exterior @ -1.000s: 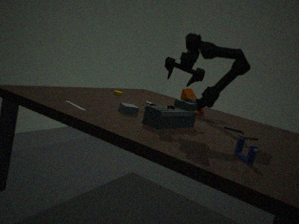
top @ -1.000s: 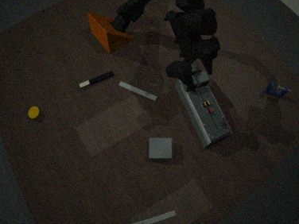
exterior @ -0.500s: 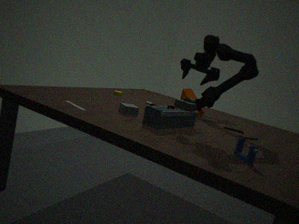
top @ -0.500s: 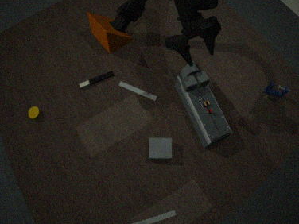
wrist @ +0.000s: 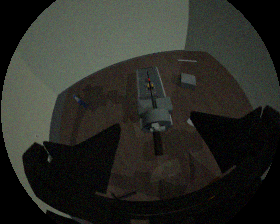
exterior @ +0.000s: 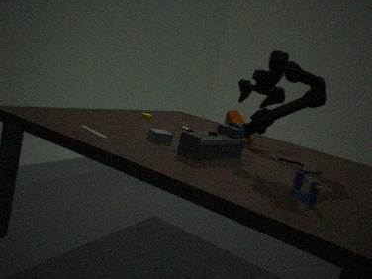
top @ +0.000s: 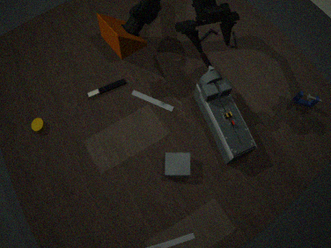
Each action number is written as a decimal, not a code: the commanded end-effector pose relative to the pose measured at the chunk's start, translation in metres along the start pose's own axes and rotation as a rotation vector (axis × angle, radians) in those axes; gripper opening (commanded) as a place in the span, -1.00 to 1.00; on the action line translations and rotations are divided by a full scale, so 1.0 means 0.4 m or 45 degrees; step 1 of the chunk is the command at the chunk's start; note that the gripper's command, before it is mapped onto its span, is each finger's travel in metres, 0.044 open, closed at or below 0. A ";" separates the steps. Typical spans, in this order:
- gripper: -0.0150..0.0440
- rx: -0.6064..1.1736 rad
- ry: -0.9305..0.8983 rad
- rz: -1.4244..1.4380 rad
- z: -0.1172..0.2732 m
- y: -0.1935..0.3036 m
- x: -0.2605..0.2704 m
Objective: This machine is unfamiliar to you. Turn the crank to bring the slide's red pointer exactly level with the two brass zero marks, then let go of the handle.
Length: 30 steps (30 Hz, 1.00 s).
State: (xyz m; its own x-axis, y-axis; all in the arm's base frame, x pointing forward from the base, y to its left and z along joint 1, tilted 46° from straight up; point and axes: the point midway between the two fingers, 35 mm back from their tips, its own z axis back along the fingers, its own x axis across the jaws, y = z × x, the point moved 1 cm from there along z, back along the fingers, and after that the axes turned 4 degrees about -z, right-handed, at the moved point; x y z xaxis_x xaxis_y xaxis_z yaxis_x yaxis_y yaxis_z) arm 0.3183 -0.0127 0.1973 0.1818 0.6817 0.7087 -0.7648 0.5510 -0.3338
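Gripper (top: 212,45) (exterior: 251,103) (wrist: 155,121) spread wide, empty, above crank end of machine (top: 213,125) (exterior: 213,150) (wrist: 143,91). Dark handle (top: 205,60) (wrist: 158,144) juts from that end; we'd grip its outer part, expect stiff, light turning.

Orange wedge (top: 115,37) (exterior: 234,117), yellow disc (top: 37,124) (exterior: 147,115) — grey block (top: 177,164) (exterior: 160,136) (wrist: 188,80), blue bracket (top: 305,99) (exterior: 305,190).

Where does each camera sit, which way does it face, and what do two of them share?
Top: high above the table, looking down at the grey machine; arm and open gripper at its upper edge.
Exterior: beyond a table edge, low, looking across it; the bent arm shows at right.
Wrist: on the arm behind the gripper, facing past its dark fingers toward the machine.
Top and exterior share the orange wedge.
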 end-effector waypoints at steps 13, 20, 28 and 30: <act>1.00 0.001 0.020 -0.034 -0.061 0.079 -0.011; 1.00 0.001 0.019 -0.034 -0.078 0.095 -0.012; 1.00 0.003 0.021 -0.033 -0.102 0.116 -0.013; 1.00 0.003 0.021 -0.033 -0.108 0.122 -0.013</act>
State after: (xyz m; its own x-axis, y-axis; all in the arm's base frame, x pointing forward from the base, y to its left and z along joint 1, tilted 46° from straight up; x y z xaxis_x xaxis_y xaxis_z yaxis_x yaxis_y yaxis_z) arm 0.3086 0.0285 0.1568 0.2018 0.6752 0.7095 -0.7607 0.5643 -0.3207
